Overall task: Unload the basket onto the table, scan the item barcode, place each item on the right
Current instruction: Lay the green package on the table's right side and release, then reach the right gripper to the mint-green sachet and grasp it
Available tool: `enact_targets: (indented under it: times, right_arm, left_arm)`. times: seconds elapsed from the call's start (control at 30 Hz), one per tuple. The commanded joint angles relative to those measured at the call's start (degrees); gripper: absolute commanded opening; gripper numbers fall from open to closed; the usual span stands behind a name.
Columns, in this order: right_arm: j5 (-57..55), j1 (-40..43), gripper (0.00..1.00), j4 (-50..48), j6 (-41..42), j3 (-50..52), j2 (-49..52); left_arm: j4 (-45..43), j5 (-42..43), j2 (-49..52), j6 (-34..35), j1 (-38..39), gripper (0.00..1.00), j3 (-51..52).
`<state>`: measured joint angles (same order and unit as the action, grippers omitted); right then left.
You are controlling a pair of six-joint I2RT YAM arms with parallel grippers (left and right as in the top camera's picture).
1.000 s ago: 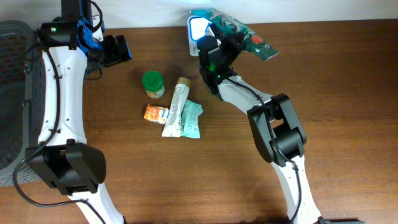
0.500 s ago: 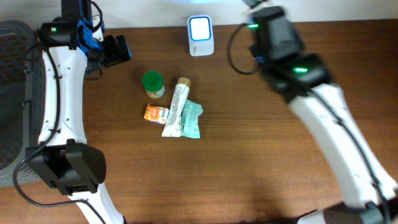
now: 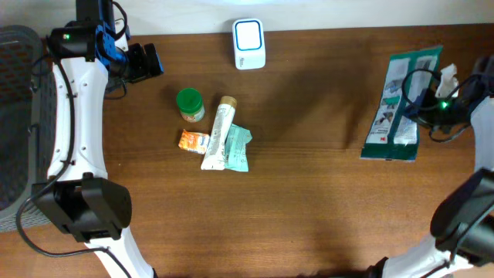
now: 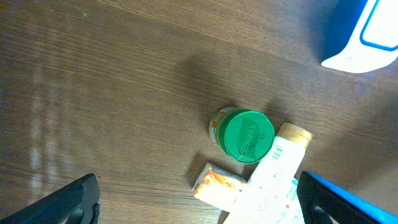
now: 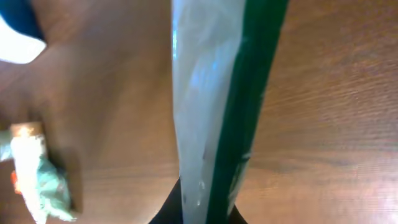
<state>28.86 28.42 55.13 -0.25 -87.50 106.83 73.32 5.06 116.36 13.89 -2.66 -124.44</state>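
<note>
The item, a green and white packet (image 3: 396,104), hangs at the far right of the table with my right gripper (image 3: 424,109) shut on its right edge. In the right wrist view the packet (image 5: 219,93) rises edge-on from the shut gripper (image 5: 203,210). The white scanner (image 3: 249,44) with a lit blue face stands at the back middle, far left of the packet; it also shows as the scanner (image 4: 367,36) and scanner (image 5: 17,32). My left gripper (image 3: 143,62) is open at the back left, holding nothing, fingertips (image 4: 76,200) wide above the table.
A green-lidded jar (image 3: 189,103), a white tube (image 3: 218,133), an orange packet (image 3: 193,141) and a teal packet (image 3: 238,147) lie together left of centre. A dark mesh basket (image 3: 15,116) sits at the left edge.
My right arm has swung from in front of the scanner to the far right, carrying the green and white packet with it. The left arm has not moved.
</note>
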Motion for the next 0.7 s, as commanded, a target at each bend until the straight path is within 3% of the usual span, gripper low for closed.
enact_targets:
  times: [0.0,0.03,0.07,0.1,0.23,0.37,0.47,0.67]
  right_arm:
    - [-0.42,2.93,0.06,-1.22,1.33,0.94,3.63]
    - [-2.49,3.8,0.24,-1.07,2.27,0.94,4.28]
    - [-3.65,5.2,0.66,-0.35,2.49,0.83,4.28]
    - [-3.61,5.86,0.76,0.2,2.49,0.24,4.11]
    - [0.52,6.05,0.91,12.46,-1.05,-10.64,3.98]
    - [5.03,-1.27,0.96,20.59,-5.57,-16.13,3.13]
    - [5.44,-11.19,0.98,20.31,-9.51,-14.8,3.17]
    - [1.81,-33.27,0.99,9.33,-11.21,-14.12,4.52]
  left_arm:
    - [0.04,-0.39,-0.55,-0.33,-0.13,0.99,-0.52]
    - [0.04,-0.42,-0.55,-0.33,-0.13,0.99,-0.52]
    - [0.04,-0.39,-0.55,-0.33,-0.13,0.99,-0.52]
    - [0.04,-0.42,-0.55,-0.33,-0.13,0.99,-0.52]
    - [0.04,-0.39,-0.55,-0.33,-0.13,0.99,-0.52]
    - [0.04,-0.39,-0.55,-0.33,-0.13,0.99,-0.52]
    - [0.04,-0.39,-0.55,-0.33,-0.13,0.99,-0.52]
    - [0.04,-0.39,-0.55,-0.33,-0.13,0.99,-0.52]
